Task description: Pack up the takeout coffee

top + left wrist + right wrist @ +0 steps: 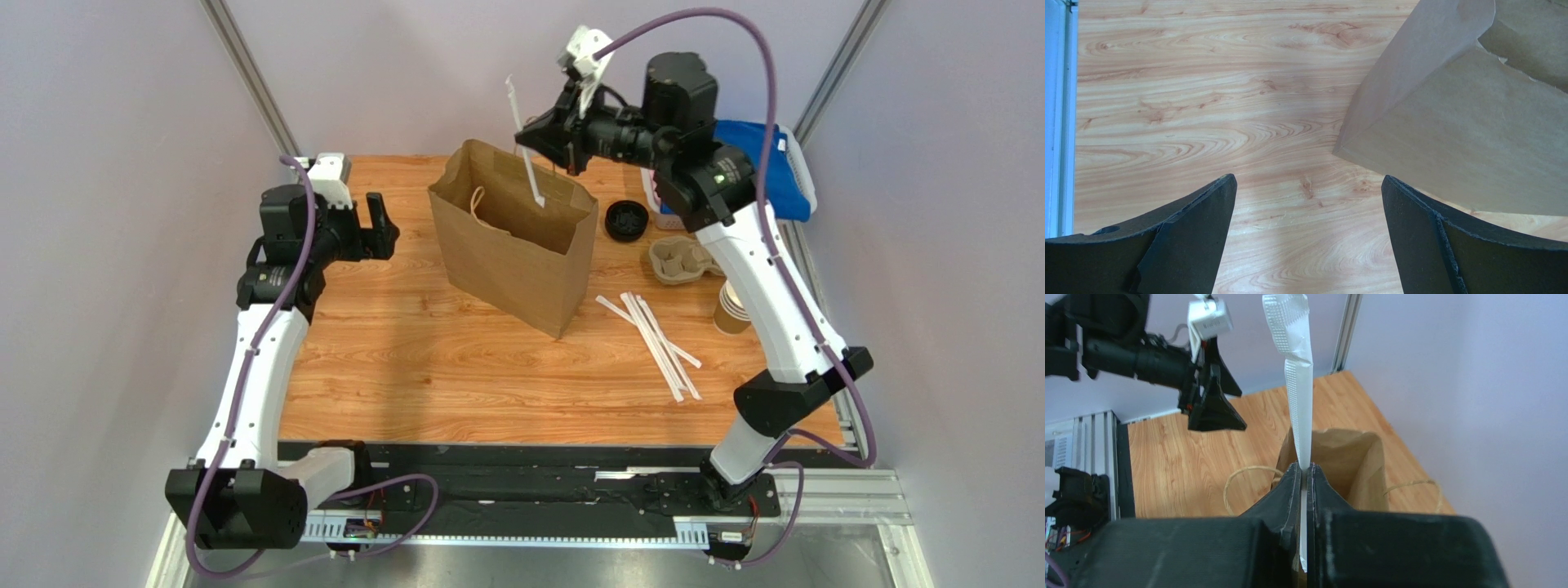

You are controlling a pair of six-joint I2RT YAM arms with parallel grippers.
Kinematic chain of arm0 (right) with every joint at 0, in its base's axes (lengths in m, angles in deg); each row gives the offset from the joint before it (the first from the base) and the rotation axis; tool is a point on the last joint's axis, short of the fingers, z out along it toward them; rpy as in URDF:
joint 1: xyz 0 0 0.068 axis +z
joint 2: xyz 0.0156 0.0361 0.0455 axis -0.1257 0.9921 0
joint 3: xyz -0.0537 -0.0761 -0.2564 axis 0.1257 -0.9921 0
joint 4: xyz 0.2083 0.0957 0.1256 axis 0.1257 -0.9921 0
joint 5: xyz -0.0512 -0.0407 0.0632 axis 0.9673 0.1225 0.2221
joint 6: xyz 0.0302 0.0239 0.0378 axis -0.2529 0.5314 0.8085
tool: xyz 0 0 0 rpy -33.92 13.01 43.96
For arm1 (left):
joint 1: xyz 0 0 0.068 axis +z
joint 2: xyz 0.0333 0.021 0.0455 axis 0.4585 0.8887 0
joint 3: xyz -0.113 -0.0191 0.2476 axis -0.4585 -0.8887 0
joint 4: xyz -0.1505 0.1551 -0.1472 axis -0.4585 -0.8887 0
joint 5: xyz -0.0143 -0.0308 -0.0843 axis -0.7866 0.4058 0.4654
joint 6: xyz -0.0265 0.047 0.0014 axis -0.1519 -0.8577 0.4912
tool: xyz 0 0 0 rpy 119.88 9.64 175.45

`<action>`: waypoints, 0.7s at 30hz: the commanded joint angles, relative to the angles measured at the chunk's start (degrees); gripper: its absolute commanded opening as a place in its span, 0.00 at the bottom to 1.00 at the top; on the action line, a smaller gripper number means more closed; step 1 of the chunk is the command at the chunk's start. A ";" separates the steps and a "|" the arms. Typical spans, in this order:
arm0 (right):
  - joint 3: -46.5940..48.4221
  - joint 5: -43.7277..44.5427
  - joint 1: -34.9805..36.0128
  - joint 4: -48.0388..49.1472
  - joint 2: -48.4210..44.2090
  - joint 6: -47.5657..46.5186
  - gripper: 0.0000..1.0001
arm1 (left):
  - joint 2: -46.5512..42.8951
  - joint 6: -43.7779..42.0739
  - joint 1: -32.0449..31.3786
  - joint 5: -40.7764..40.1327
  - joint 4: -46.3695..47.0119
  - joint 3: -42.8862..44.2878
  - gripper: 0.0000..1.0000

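Right gripper (1305, 473) was clamped on a wrapped white straw (1299, 386), straw upright, directly over the open paper bag (1355, 456).

Pale lavender walls (111, 184) enclose a wood-grain table (491, 380); grey metal posts (252, 74) rise at the frame's upper corners.

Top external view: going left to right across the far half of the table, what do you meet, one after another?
Left gripper → brown paper bag → loose black lid → pulp cup carrier → stack of paper cups. The white straws are left out: they span the lid and carrier.
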 commanded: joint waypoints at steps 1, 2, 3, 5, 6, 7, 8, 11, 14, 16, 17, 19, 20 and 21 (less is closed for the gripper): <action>-4.40 5.59 1.27 2.18 -1.88 -4.48 0.00 | -3.19 0.02 0.43 0.10 1.14 -1.72 0.96; -4.31 6.21 1.80 0.70 -0.83 -4.57 0.00 | -3.36 0.11 0.43 0.11 1.14 -1.81 0.96; -4.05 6.30 1.98 -0.28 -0.30 -4.39 0.00 | -3.45 0.11 0.43 0.28 0.88 -1.73 0.96; -4.22 6.56 2.59 -3.17 0.67 -4.48 0.00 | -3.19 -0.24 0.43 0.37 0.62 -1.64 0.96; -4.83 7.09 2.68 -3.62 0.94 -4.57 0.00 | -3.01 -0.42 0.43 0.46 0.53 -1.55 0.96; -6.58 7.35 2.77 -3.89 0.85 -4.83 0.00 | -2.92 -0.77 0.35 0.63 0.53 -1.55 0.96; -7.73 7.53 2.86 -3.80 0.76 -5.01 0.00 | -2.75 -0.86 0.34 0.72 0.53 -1.55 0.96; -9.67 8.23 2.95 -4.76 1.20 -4.92 0.00 | -1.96 -0.68 0.43 1.42 0.09 -1.38 0.96; -9.50 8.58 3.04 -7.40 2.60 -4.04 0.00 | -1.26 -0.86 0.35 1.95 -0.96 -1.03 0.96; -9.85 8.41 3.04 -8.28 3.13 -3.25 0.05 | -1.08 -1.29 0.35 2.13 -1.06 -1.11 0.96; -9.85 8.06 3.04 -8.63 3.40 -2.64 0.11 | -0.99 -1.73 0.43 2.30 -0.97 -1.11 0.96; -9.15 7.88 3.04 -9.77 4.19 -2.11 0.28 | -0.73 -2.35 0.43 2.30 -1.14 -0.94 0.97; -7.93 7.79 3.04 -9.95 4.45 -1.93 0.32 | -0.12 -2.96 0.43 1.95 -1.84 -0.59 0.97; -7.39 7.97 3.04 -10.13 4.45 -1.84 0.37 | 0.24 -3.32 0.35 1.78 -2.37 0.20 0.97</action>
